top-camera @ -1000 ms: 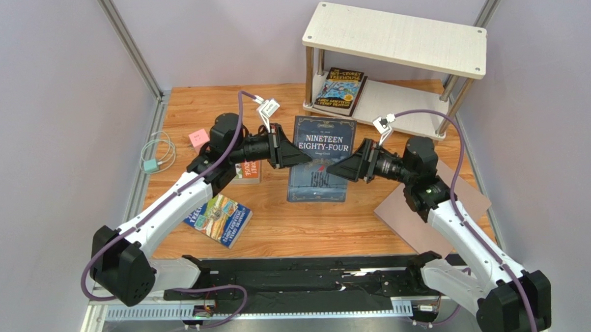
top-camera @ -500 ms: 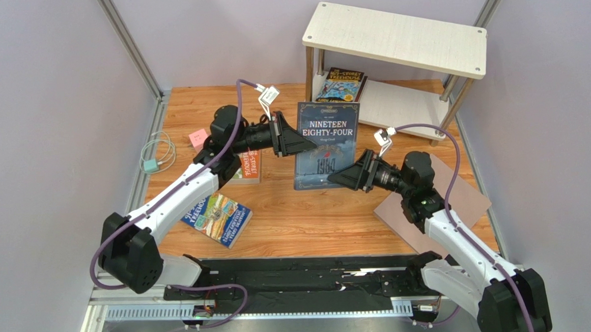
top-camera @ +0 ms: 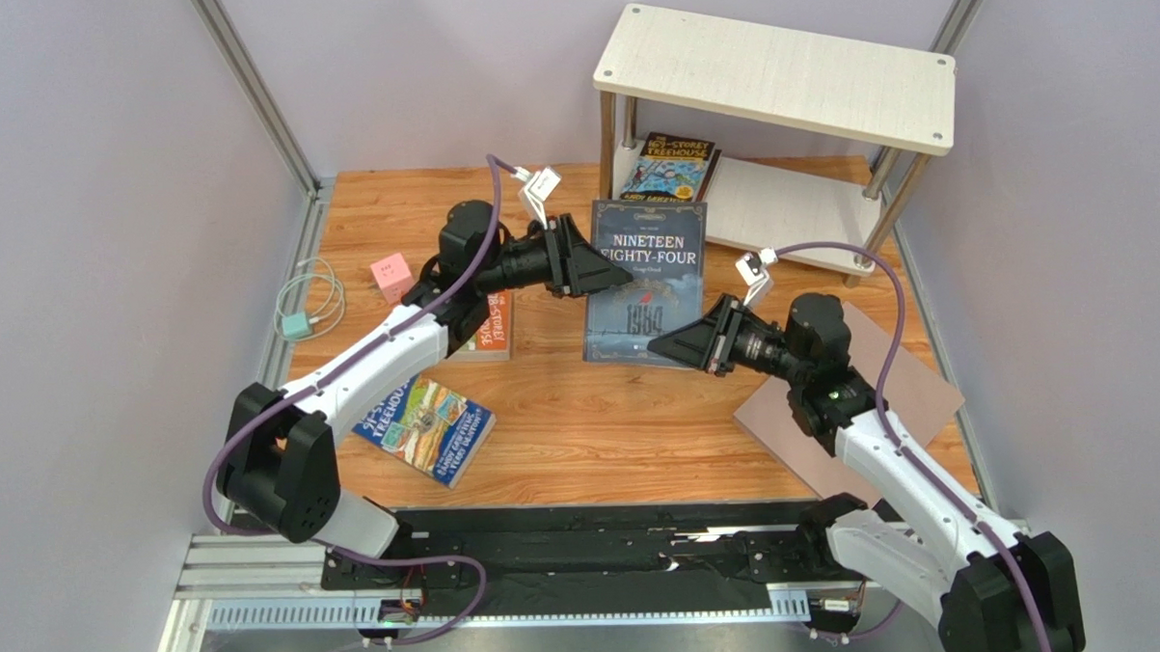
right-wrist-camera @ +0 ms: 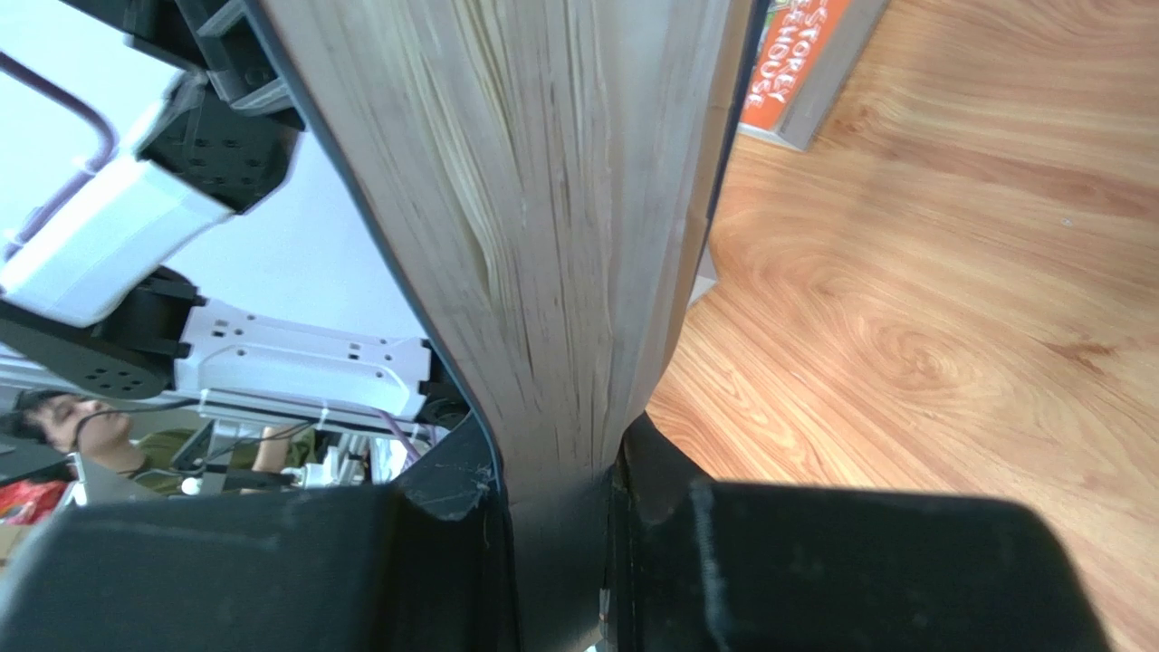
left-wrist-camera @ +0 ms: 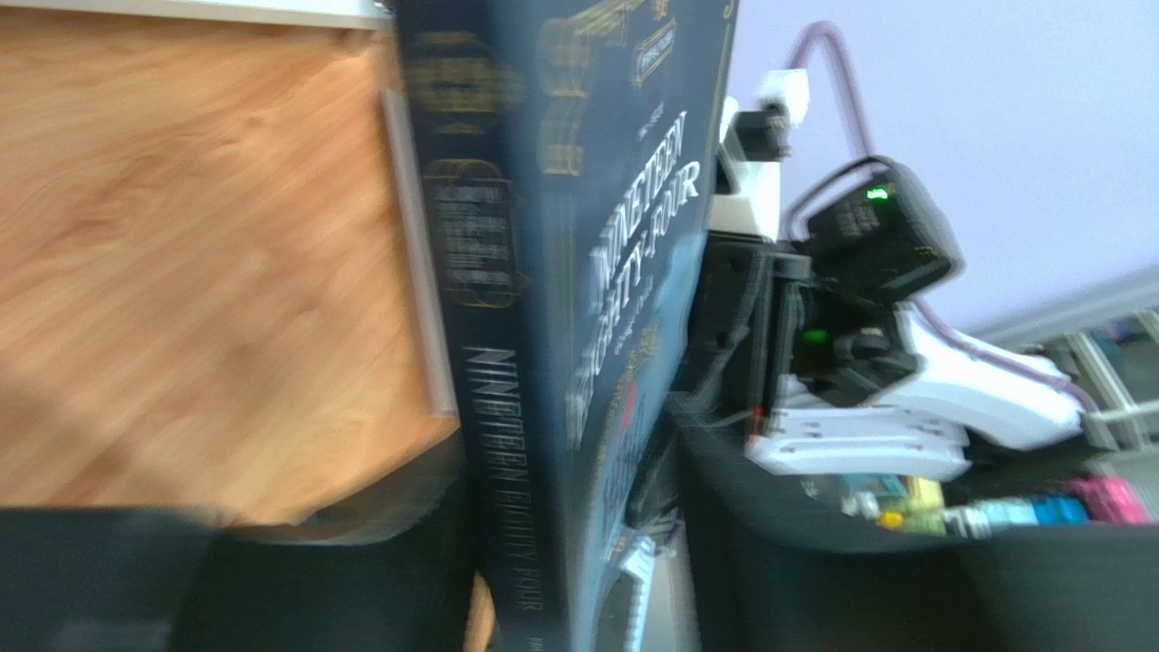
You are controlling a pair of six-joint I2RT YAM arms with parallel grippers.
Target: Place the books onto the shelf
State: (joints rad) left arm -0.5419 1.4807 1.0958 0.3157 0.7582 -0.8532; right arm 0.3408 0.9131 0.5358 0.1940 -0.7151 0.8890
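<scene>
A dark blue book [top-camera: 645, 273], titled Nineteen Eighty-Four, hangs in the air in front of the shelf [top-camera: 776, 73]. My right gripper [top-camera: 669, 348] is shut on its lower page edge [right-wrist-camera: 544, 204]; the pages are squeezed between the jaws [right-wrist-camera: 565, 462]. My left gripper [top-camera: 613, 274] straddles the spine [left-wrist-camera: 517, 448] with its jaws open, and a slim gap shows on each side. One cartoon-cover book [top-camera: 668, 171] leans on the shelf's lower board. An orange book [top-camera: 492, 329] lies under my left arm. A colourful book [top-camera: 427, 430] lies near the front left.
A brown cardboard sheet [top-camera: 778, 421] lies on the table under my right arm. A pink cube [top-camera: 388, 271] and a coiled cable with a teal plug [top-camera: 303, 314] sit at the left edge. Brown shelf legs [top-camera: 609, 159] stand behind the raised book.
The dark blue book has moved towards the shelf. My right gripper has shut on its page edge. My left jaws have widened off the spine.
</scene>
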